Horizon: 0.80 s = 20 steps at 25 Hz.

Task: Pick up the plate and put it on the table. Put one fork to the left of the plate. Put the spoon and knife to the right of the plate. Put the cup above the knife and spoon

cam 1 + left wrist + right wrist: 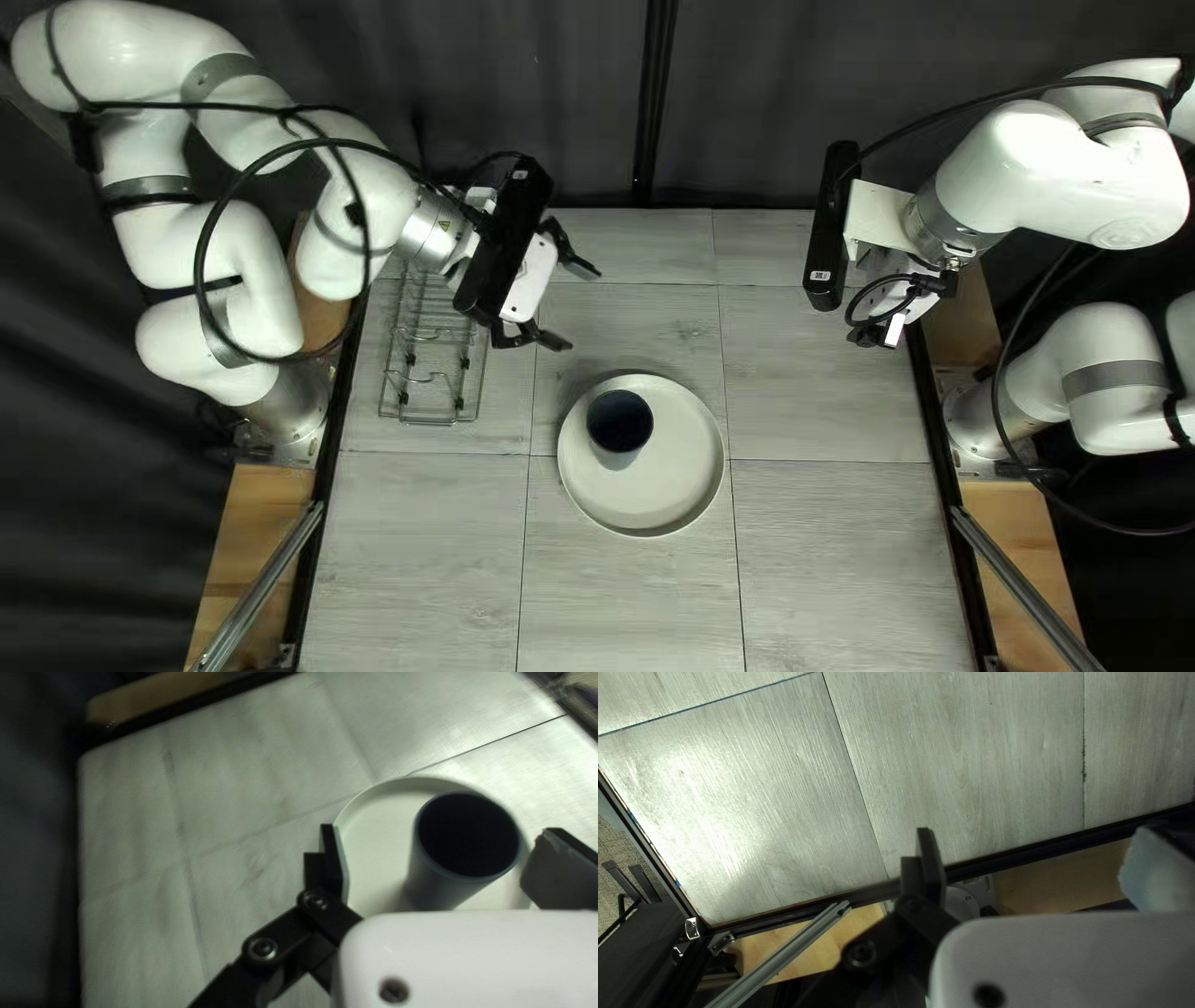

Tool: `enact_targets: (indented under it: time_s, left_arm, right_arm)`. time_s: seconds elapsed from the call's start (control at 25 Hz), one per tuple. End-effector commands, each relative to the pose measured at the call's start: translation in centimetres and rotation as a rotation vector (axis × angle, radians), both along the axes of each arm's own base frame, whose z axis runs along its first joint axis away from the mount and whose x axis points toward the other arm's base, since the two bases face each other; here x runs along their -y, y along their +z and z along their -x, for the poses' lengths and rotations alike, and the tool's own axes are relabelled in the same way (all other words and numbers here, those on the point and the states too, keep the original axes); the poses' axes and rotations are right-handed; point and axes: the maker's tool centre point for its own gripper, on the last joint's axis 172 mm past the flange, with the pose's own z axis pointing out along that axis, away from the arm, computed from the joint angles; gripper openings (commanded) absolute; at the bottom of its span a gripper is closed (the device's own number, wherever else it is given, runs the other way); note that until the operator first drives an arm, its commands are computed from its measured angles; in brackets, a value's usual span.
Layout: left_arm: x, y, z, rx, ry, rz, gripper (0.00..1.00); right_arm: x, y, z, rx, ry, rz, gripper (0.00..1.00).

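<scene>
The left gripper [441, 863] and right gripper [1031, 865] are empty, fingers spread. The dark-blue cylindrical cup [619, 423] stands on the round, off-white plate [682, 463], left of its centre in the top left view. Misaligned finger descent may strike the cup's rim and topple it.

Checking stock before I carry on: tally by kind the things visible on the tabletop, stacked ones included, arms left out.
Plate: 1
Cup: 1, standing on the plate
Wire rack: 1
Total: 3
</scene>
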Motion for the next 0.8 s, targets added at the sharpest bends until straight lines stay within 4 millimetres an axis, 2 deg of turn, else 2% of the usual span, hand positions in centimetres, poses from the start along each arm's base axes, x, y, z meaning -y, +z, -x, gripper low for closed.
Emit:
enact_targets:
  time_s: [0.04, 0.32, 0.44, 0.64, 0.8]
  left_arm:
    - [3.4, -0.1, -0.6, 0.055, -0.139, 0.116, 1.0]
    - [3.5, 0.6, -0.9, 0.055, -0.065, 0.019, 1.0]
    - [3.7, 1.8, -0.6, 0.062, 0.008, -0.066, 1.0]
    - [3.3, 5.1, 1.2, 0.048, 0.207, -0.291, 1.0]
    - [4.0, 7.2, 1.9, 0.047, 0.329, -0.473, 1.0]
  right_arm:
    - [0.0, 0.0, 0.0, 0.0, 0.0, 0.0, 1.0]
    - [0.0, 0.0, 0.0, 0.0, 0.0, 0.0, 1.0]
    - [0.0, 0.0, 0.0, 0.0, 0.0, 0.0, 1.0]
    - [0.0, 0.0, 0.0, 0.0, 0.0, 0.0, 1.0]
    - [0.0, 0.0, 0.0, 0.0, 0.0, 0.0, 1.0]
